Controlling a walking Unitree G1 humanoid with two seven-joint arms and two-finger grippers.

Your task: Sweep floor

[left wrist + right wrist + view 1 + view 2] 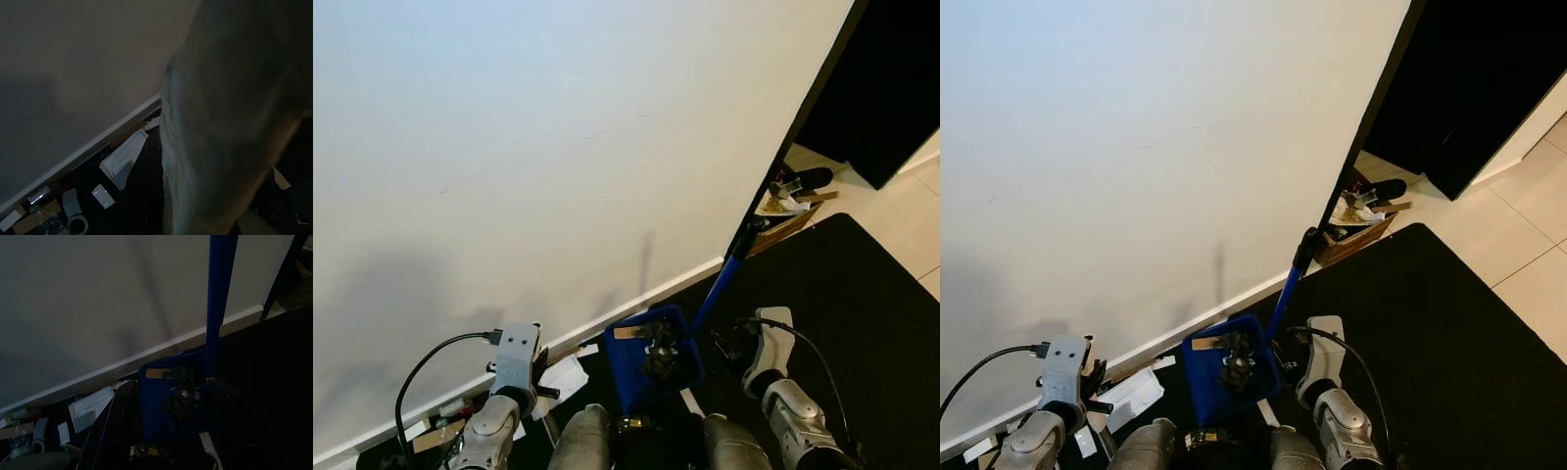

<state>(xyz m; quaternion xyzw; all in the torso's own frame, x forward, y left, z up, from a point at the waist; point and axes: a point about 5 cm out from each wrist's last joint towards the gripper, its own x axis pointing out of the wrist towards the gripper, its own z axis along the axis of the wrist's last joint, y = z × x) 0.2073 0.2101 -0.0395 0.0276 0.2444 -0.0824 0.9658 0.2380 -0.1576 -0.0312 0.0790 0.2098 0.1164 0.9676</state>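
From the head camera, a blue plastic dustpan (pixel 651 370) sits on the black floor mat (pixel 842 294) close to the white skirting board (pixel 636 304) of the pale wall (pixel 558 147). It holds a dark clump of debris (pixel 660 358) and a small tan piece. Its long blue handle (pixel 720 284) rises toward the black door-frame edge. The right gripper (pixel 736 345) sits just beside the handle's lower part; whether it grips the handle cannot be told. The left gripper (pixel 540 367) hangs near the wall above white paper scraps (pixel 563 377); its fingers' state is also unclear. A low brown cardboard tray of rubbish (pixel 785 211) lies beyond the mat.

The left wrist view is dark, showing a large blurred grey shape (pixel 230 122), the skirting board and a white flat packet (pixel 123 157) on the floor.

The right wrist view shows the dustpan with its debris, the upright handle and white litter along the wall.
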